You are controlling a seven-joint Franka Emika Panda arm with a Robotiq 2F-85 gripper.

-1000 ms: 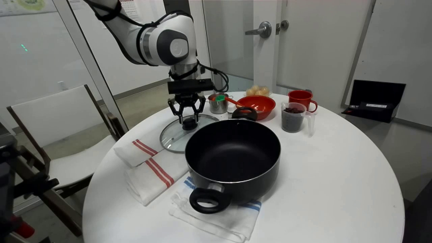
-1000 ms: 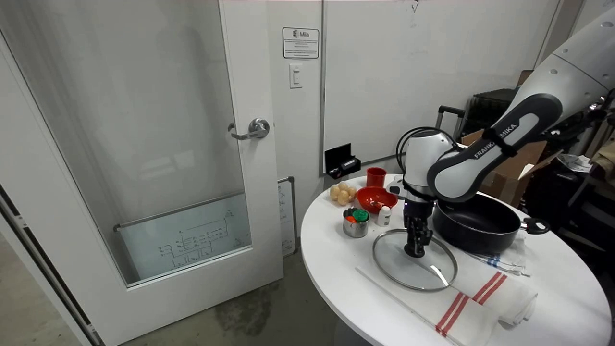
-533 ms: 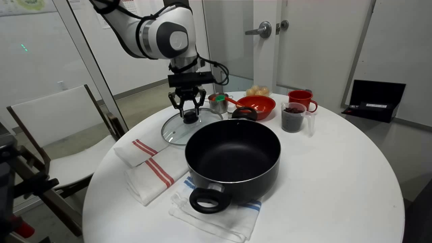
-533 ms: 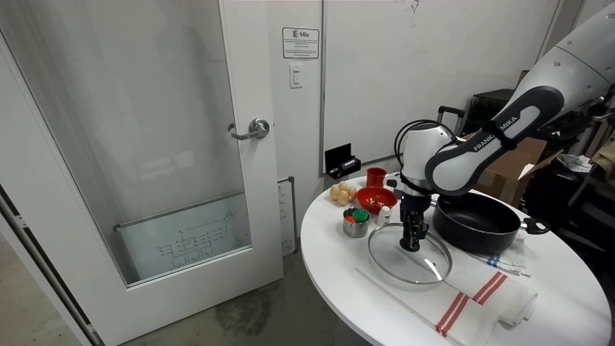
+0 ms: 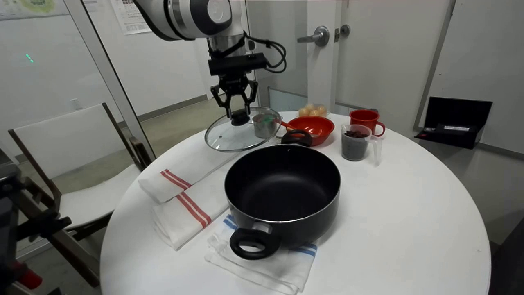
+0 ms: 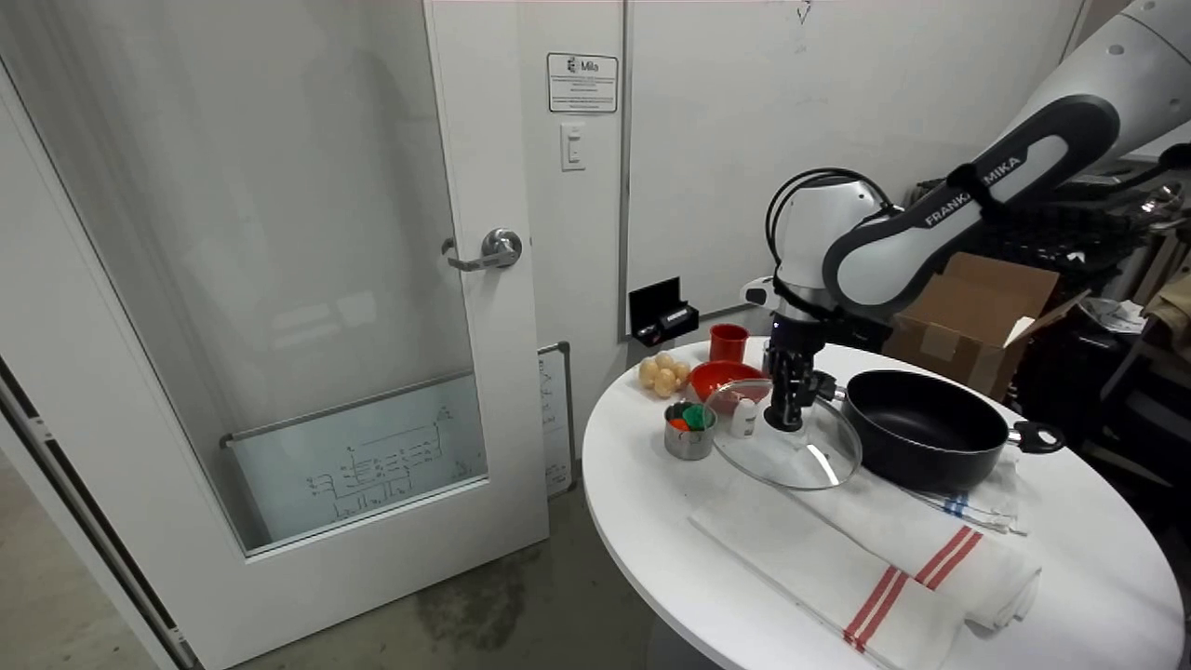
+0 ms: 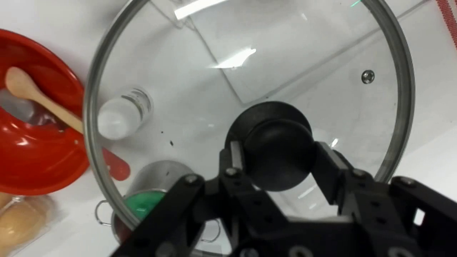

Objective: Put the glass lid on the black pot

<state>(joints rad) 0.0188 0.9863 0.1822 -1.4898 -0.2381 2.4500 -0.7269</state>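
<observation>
The glass lid (image 5: 229, 138) hangs in the air above the white table, slightly tilted; it also shows in an exterior view (image 6: 796, 461) and in the wrist view (image 7: 185, 89). My gripper (image 5: 238, 112) is shut on the lid's black knob, with a finger on each side of it in the wrist view (image 7: 280, 153). The black pot (image 5: 307, 225) stands uncovered and empty on a blue-striped towel; it also shows in an exterior view (image 6: 921, 456), to the right of the lid. The lid is beside the pot, not over it. The pot is out of the wrist view.
A steel cup (image 5: 265, 128), a red bowl (image 5: 317, 127) and a white bottle (image 6: 743, 419) stand close to the lid. A clear measuring cup (image 5: 354, 145) and red mug (image 5: 365, 119) are farther off. Red-striped towels (image 5: 188, 209) lie beside the pot. The pot's handle (image 5: 297, 138) sticks out.
My gripper has risen with the lid held by its knob. The lid has lifted off the table and towels and shifted slightly toward the steel cup. The pot has not moved.
</observation>
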